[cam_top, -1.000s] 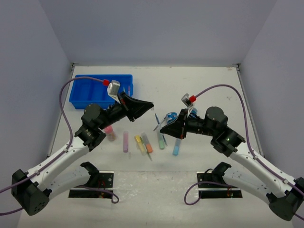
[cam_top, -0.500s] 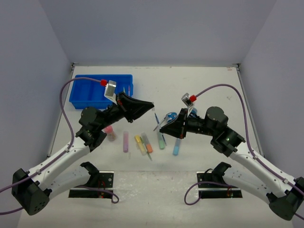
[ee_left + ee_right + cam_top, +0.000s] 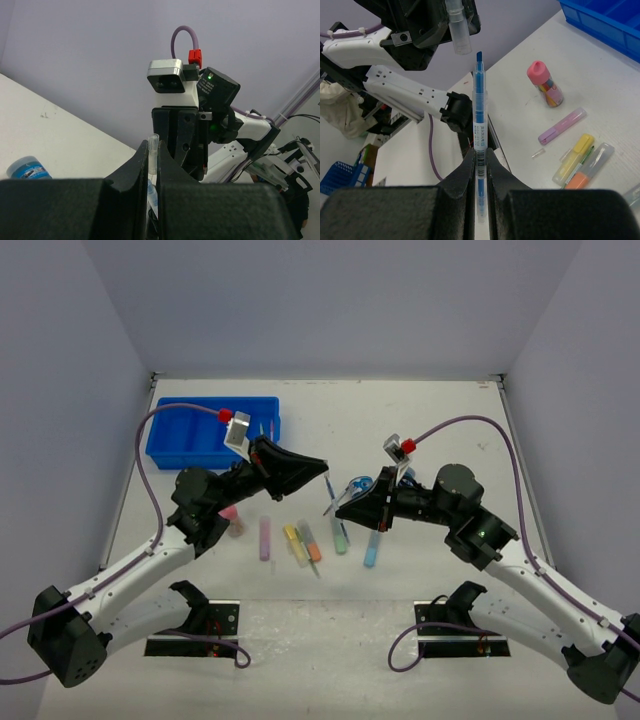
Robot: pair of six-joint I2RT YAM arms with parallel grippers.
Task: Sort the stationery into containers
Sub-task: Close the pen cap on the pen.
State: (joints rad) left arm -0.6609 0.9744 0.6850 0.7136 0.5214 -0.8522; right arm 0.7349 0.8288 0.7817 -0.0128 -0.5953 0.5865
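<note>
The white tabletop (image 3: 420, 420) is closed in by pale lilac walls (image 3: 320, 300) at its far edge and both sides. On its near edge sit a black bracket (image 3: 200, 620) at the left and another (image 3: 462, 625) at the right. Beyond that edge, the right wrist view shows a small blue basket (image 3: 340, 177) and a crumpled white cloth (image 3: 337, 107).

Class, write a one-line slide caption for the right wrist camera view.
Right end effector grips an uncapped blue pen upright, tip near the clear cap held by the left end effector.

White links (image 3: 130, 565), black joints (image 3: 195, 490), black left claw (image 3: 322, 463), right claw (image 3: 341, 507) alike; purple cables (image 3: 465, 421), red connectors (image 3: 224, 414)
</note>
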